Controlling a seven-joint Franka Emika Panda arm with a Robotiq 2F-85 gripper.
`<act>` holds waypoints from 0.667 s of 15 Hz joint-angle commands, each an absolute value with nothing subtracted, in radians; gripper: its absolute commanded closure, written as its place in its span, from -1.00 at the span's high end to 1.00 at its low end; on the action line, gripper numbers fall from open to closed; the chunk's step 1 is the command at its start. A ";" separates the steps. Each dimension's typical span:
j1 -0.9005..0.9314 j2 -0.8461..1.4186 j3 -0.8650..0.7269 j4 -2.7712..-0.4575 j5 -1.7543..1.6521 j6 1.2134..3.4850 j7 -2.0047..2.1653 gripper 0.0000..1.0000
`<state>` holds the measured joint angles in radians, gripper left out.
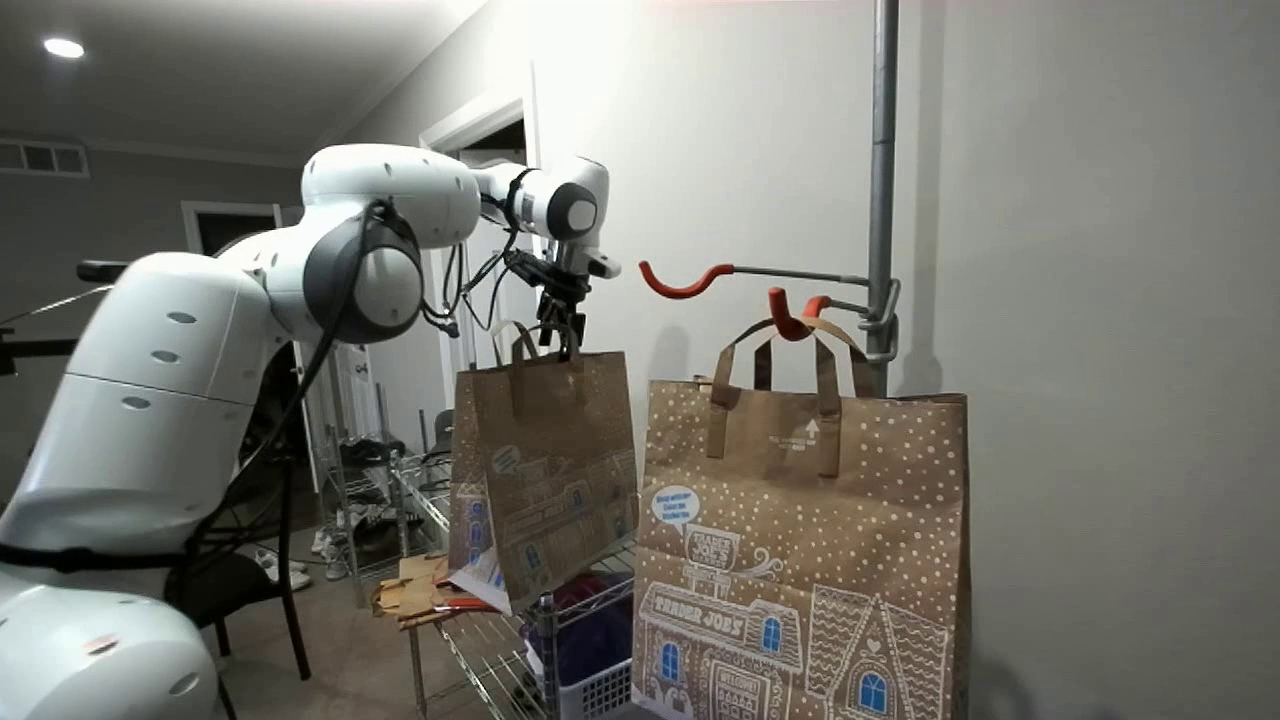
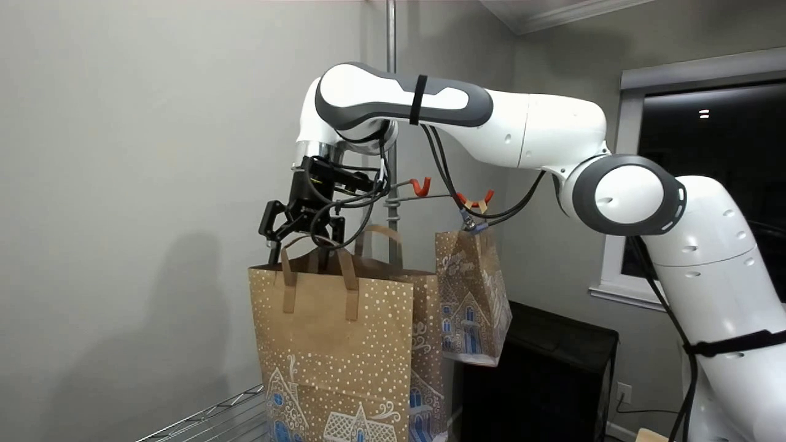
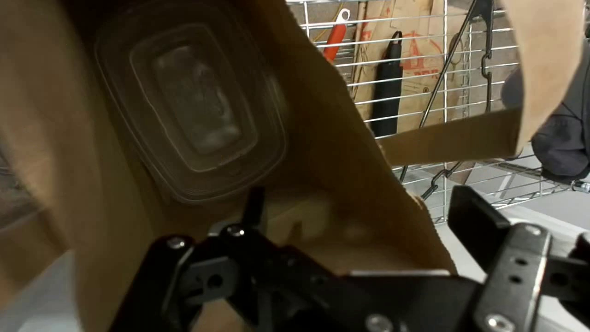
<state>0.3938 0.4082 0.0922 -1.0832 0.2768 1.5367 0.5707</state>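
Note:
A brown paper bag with printed houses [image 1: 560, 470] stands on or above the wire rack, its base partly hidden; it also fills the front of an exterior view [image 2: 331, 344]. My gripper [image 1: 562, 338] is at this bag's mouth, among its handles [image 2: 350, 285]. In the wrist view the gripper [image 3: 362, 203] is open. One finger [image 3: 253, 207] lies over the bag's inside, the other [image 3: 479, 226] beyond the bag's rim [image 3: 396, 193], which runs between them. Down in the bag sits a clear plastic container [image 3: 198, 101]. Nothing is gripped.
A second paper bag [image 1: 800, 520] hangs by its handles from red hooks [image 1: 790, 315] on a grey pole [image 1: 884, 150]. Below are a wire rack [image 1: 490, 640] and a white basket [image 1: 600, 690]. A black cabinet [image 2: 540, 368] stands behind the hanging bag.

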 commanded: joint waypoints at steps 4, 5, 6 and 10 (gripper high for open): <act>0.352 0.279 0.103 -1.264 0.329 1.545 0.344 1.00; 0.355 0.272 0.102 -1.267 0.319 1.547 0.313 1.00; 0.363 0.267 0.099 -1.266 0.291 1.546 0.281 1.00; 0.407 0.253 0.102 -1.241 0.168 1.554 0.165 1.00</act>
<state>0.3834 0.2985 0.0937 -1.2081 0.2472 1.5359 0.2546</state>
